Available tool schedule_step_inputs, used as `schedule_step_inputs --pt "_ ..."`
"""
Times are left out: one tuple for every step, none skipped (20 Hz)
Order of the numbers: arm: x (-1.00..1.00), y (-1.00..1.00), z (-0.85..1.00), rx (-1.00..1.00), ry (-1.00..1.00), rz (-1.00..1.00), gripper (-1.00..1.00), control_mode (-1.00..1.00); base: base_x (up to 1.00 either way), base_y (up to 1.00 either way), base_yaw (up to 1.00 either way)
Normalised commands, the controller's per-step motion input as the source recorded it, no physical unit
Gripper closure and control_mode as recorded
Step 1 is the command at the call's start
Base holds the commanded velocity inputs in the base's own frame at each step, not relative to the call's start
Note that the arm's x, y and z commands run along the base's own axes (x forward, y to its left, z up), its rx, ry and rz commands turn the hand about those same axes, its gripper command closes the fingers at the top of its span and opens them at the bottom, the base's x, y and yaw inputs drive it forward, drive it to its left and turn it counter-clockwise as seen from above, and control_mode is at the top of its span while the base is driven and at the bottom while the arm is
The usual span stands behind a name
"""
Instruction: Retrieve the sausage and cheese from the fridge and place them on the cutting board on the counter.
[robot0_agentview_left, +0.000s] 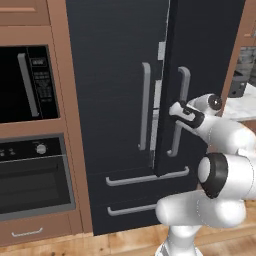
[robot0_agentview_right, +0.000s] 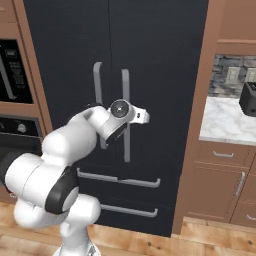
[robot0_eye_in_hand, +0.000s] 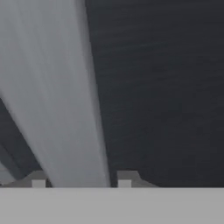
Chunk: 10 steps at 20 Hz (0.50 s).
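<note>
The gripper (robot0_agentview_left: 176, 111) is right up against the grey handle (robot0_agentview_left: 179, 111) of the fridge's (robot0_agentview_left: 115, 100) right-hand door, and from the hand view the two pale grey fingertips (robot0_eye_in_hand: 124, 178) stand one on each side of that pale bar (robot0_eye_in_hand: 65, 109), with the bar passing between them; they look spread about the handle's width, though I cannot tell whether they actually press it. That placement makes sense to me: the door has to come open before anything inside can be reached, and the long vertical handle is the natural thing to pull. In the left base view the right door (robot0_agentview_left: 200, 75) already stands slightly ajar, a narrow pale slit of the interior showing along its inner edge beside the left door's handle (robot0_agentview_left: 145, 107). The sausage and cheese must be behind these doors, hidden from where I stand. Below are two drawers with horizontal grey pulls (robot0_agentview_left: 147, 177). Beyond, to the left, a black microwave (robot0_agentview_left: 27, 82) and wall oven (robot0_agentview_left: 32, 175) sit in brown wood cabinetry; to the right, a white marble-topped cabinet run (robot0_agentview_right: 225, 122) carries a dark appliance (robot0_agentview_right: 248, 99) against a stone backsplash. The floor is light wood planks (robot0_agentview_right: 210, 240).
</note>
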Motion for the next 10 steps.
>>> schedule_step_inputs --pt "-1.00 -0.89 0.17 0.00 0.04 0.01 1.00 -1.00 0.00 0.00 0.00" --pt "-1.00 -0.94 0.16 0.00 0.05 0.00 1.00 -1.00 0.00 0.00 0.00" --pt "-1.00 -0.96 0.14 0.00 0.05 0.00 1.00 -1.00 0.00 0.00 0.00" --pt "-1.00 -1.00 0.11 0.00 0.05 0.00 1.00 -1.00 0.00 0.00 0.00" --pt "-1.00 -0.95 0.09 0.00 0.06 0.00 1.00 -1.00 0.00 0.00 0.00" --pt "-1.00 -0.95 0.10 0.00 0.07 0.00 1.00 -1.00 0.00 0.00 0.00" --pt "-0.96 -1.00 0.11 0.00 0.08 0.00 1.00 -1.00 0.00 0.00 0.00" --pt "-0.89 -1.00 0.11 0.00 0.09 0.00 1.00 -1.00 0.00 0.00 0.00" --pt "-0.80 -0.94 0.09 0.00 0.11 0.00 1.00 -1.00 0.00 0.00 0.00" --pt "-0.71 -0.94 0.09 -0.01 0.13 0.00 1.00 -1.00 0.00 0.00 0.00"
